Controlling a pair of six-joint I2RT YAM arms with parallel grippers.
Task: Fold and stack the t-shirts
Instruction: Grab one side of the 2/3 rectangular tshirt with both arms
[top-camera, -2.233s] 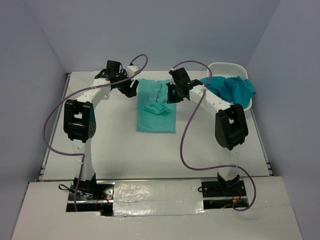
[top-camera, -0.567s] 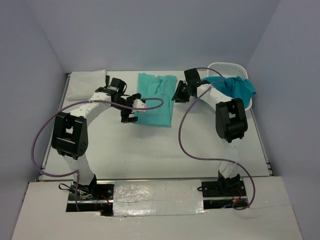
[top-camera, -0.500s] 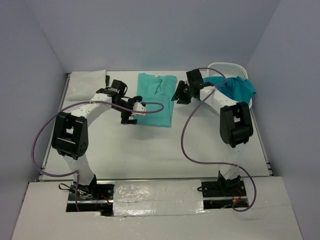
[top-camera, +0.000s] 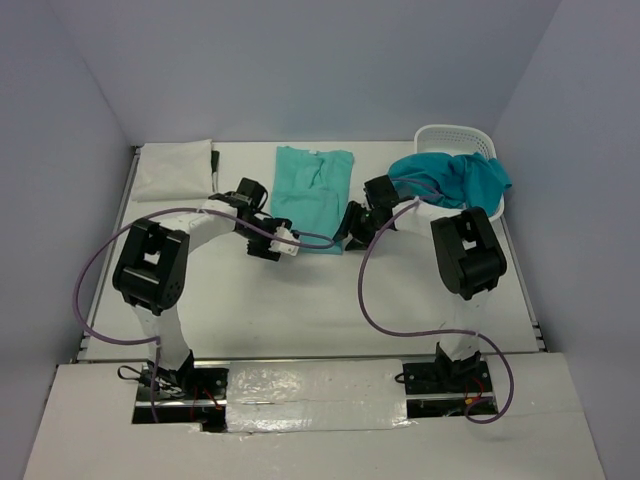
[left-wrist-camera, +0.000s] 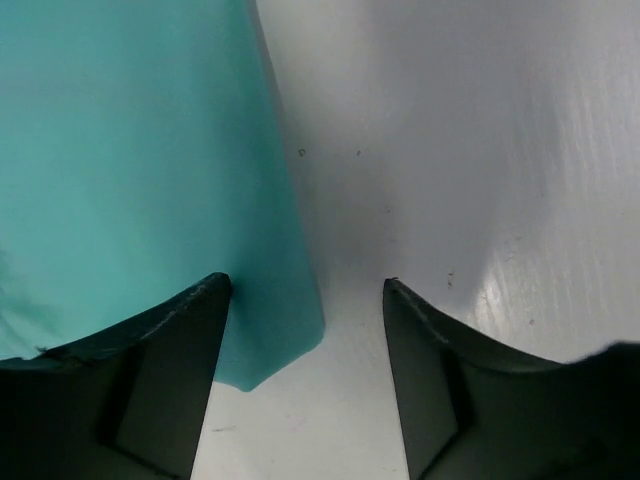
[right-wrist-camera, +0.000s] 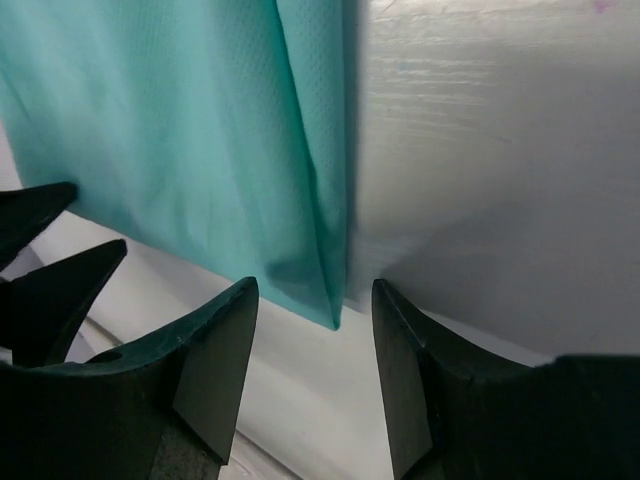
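A mint-green t-shirt (top-camera: 313, 195) lies flat on the table as a long folded strip. My left gripper (top-camera: 280, 247) is low at its near left corner, open. That corner (left-wrist-camera: 268, 345) lies on the table between the two fingers, untouched. At the near right corner, my right gripper (top-camera: 348, 238) is also open, and the corner's tip (right-wrist-camera: 328, 305) points into the gap without being pinched. A teal t-shirt (top-camera: 455, 180) spills out of the basket. A folded white t-shirt (top-camera: 175, 170) rests at the back left.
The white lattice basket (top-camera: 455, 132) stands at the back right against the wall. Purple cables loop from both arms over the table. The left gripper's fingertips (right-wrist-camera: 45, 250) show at the left edge of the right wrist view.
Both grippers have drawn back along the mint-green t-shirt from its middle to its near corners. The right gripper has gone from shut to open. The shirt has moved slightly toward the back.
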